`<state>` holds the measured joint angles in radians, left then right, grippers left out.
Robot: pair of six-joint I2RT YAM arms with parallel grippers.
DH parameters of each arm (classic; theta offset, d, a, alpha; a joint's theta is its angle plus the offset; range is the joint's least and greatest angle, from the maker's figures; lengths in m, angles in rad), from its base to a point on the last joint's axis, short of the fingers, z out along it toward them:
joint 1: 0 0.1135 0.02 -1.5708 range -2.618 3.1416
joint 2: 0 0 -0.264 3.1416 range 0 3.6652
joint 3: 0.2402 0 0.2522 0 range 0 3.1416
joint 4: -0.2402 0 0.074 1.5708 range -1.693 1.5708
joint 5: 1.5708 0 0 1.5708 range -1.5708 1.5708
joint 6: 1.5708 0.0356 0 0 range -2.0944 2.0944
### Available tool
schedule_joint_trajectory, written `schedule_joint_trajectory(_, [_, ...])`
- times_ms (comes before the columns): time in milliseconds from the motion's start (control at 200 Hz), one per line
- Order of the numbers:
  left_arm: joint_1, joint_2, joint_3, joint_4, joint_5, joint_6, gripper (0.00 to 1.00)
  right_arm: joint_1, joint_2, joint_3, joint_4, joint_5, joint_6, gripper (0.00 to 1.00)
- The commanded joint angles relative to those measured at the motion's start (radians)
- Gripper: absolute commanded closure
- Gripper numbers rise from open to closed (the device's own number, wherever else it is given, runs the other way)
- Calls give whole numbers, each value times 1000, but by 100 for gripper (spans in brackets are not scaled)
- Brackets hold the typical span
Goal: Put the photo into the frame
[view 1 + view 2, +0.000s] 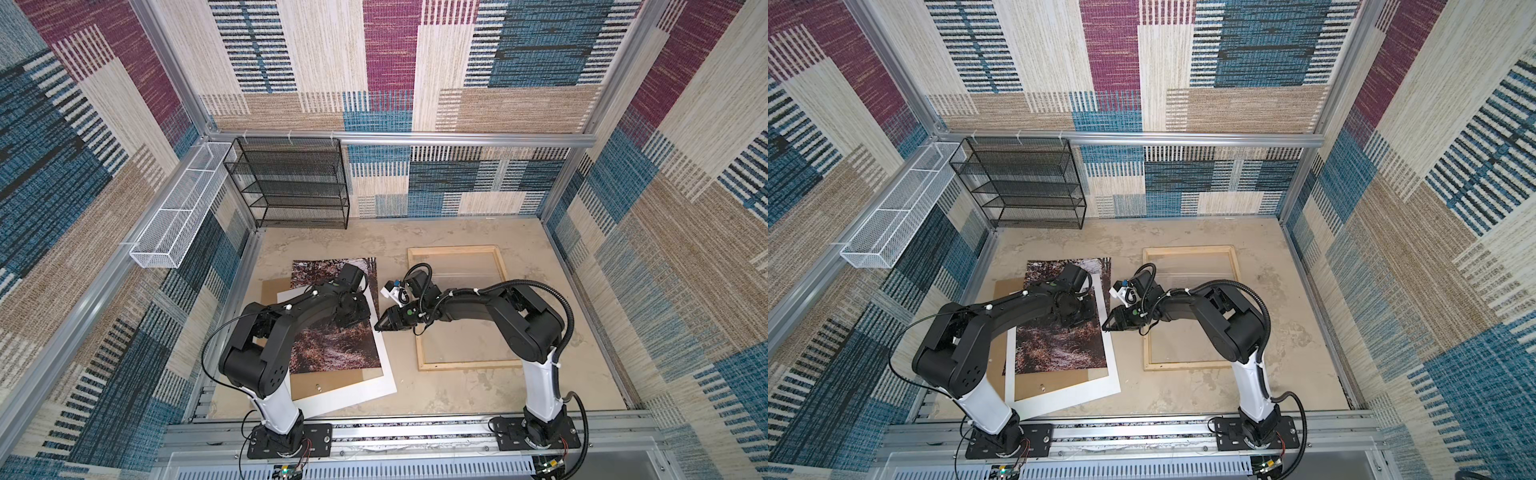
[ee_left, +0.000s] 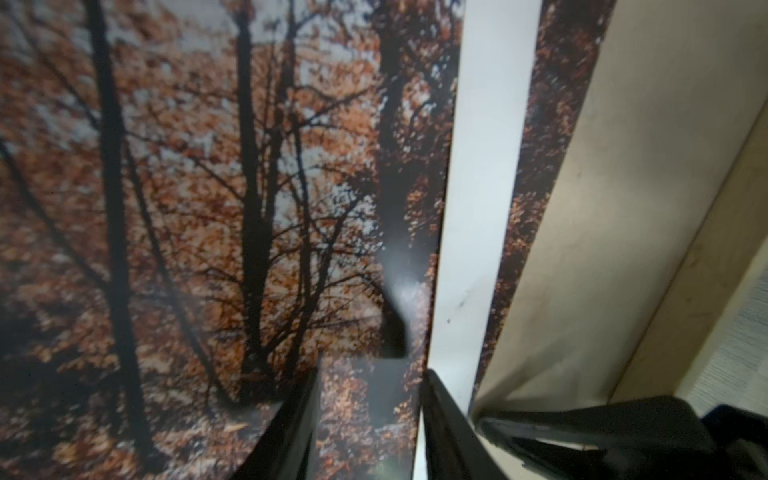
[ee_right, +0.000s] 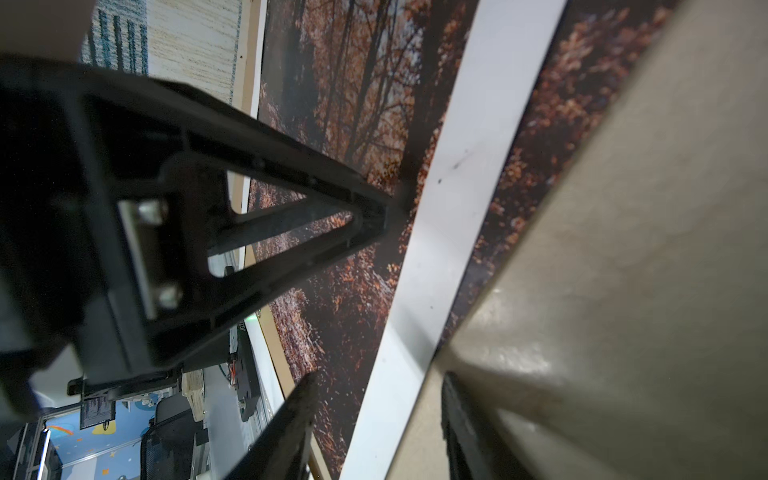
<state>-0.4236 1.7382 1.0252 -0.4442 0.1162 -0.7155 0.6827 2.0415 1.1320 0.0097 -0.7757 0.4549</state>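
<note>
One photo near frame, outside it

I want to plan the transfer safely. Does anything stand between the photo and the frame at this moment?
Yes. The right gripper sits in the gap between the photo and the frame, and its arm stretches above the frame's opening. A white mat strip also seems to lie across the photo near that edge.
</note>
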Motion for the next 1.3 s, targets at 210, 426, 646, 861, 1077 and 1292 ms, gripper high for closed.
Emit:
schedule_joint_trajectory(210, [-15, 94, 45, 44, 99, -6, 56, 2, 3, -40, 34, -8, 45, 50])
schedule_joint_trajectory(426, [-14, 95, 35, 131, 158, -12, 56, 0, -1, -59, 64, -9, 57, 49])
schedule_joint_trajectory(646, [-6, 95, 27, 207, 206, -12, 57, -23, -5, -84, 116, -30, 88, 50])
schedule_joint_trajectory(861, [3, 95, 26, 251, 254, -11, 58, -56, -38, -96, 113, -8, 94, 49])
schedule_joint_trajectory(1077, [15, 106, 29, 289, 287, -7, 58, -81, -37, -65, 88, 8, 77, 48])
schedule_joint_trajectory(1292, [28, 110, 24, 298, 294, -1, 59, -86, -70, -24, -4, 105, 24, 47])
